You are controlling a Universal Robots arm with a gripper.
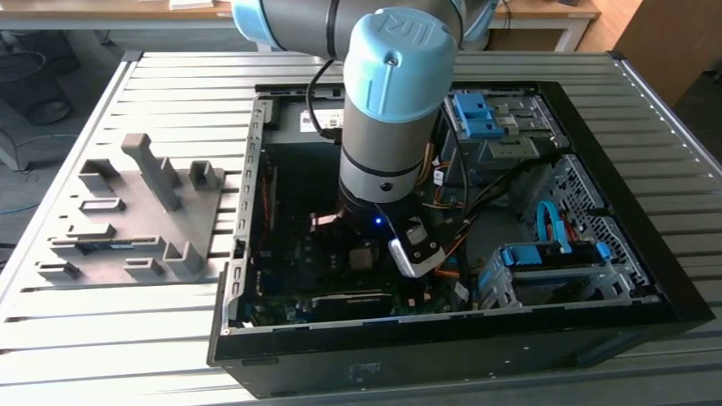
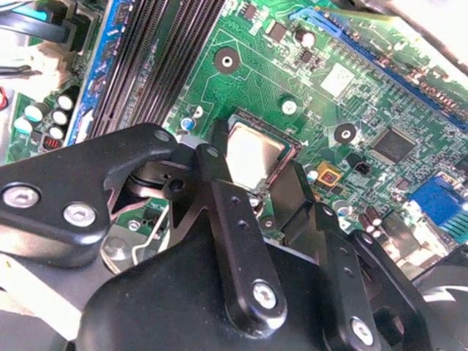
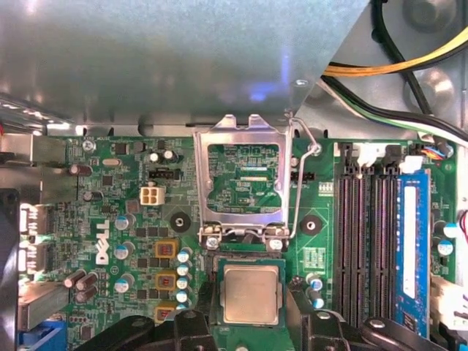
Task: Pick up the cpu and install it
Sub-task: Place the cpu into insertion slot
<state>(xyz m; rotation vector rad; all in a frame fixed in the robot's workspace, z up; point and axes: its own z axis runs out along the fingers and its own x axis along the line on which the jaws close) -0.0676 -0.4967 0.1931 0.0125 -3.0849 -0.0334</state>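
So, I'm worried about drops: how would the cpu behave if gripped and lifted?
Probably stiff: the cpu is a flat square with a metal top. Possibly slippery, as that top looks smooth. Unlikely to roll, being flat and thin.

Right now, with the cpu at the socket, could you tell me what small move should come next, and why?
Probably a short straight lift of the gripper, letting go first if it has not: the cpu looks flat and square in the socket, the gripper straddles it, and the hinged metal frame stands open, so a sideways move could drag it.
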